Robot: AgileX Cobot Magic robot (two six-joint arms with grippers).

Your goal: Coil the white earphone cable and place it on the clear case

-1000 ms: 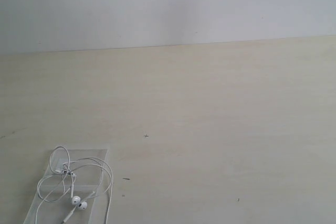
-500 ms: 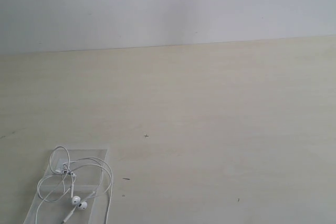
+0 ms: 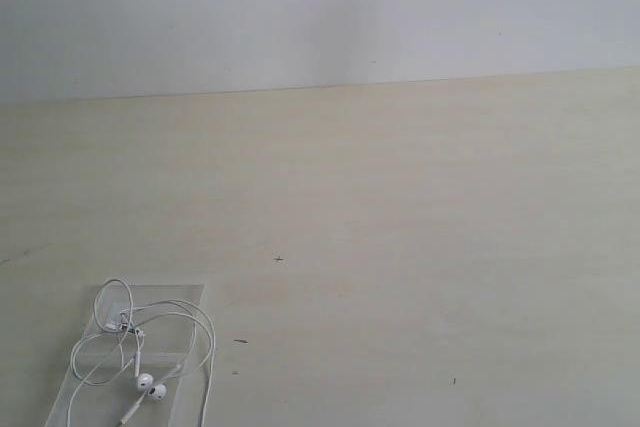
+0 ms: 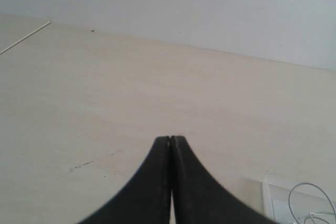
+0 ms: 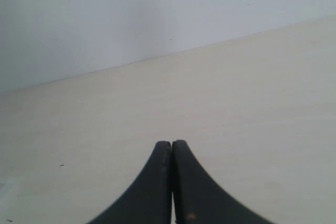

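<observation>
The white earphone cable (image 3: 150,347) lies in loose loops on the clear case (image 3: 180,297) at the table's near left corner, its two earbuds (image 3: 152,385) side by side near the front. In the left wrist view a corner of the case (image 4: 269,192) and a loop of the cable (image 4: 310,192) show beside my left gripper (image 4: 171,139), which is shut and holds nothing. My right gripper (image 5: 171,143) is shut and empty too, over bare table. Neither gripper shows in the exterior view.
The pale wooden table (image 3: 400,227) runs back to a plain grey-white wall (image 3: 320,17). A few small dark marks (image 3: 278,259) dot the tabletop.
</observation>
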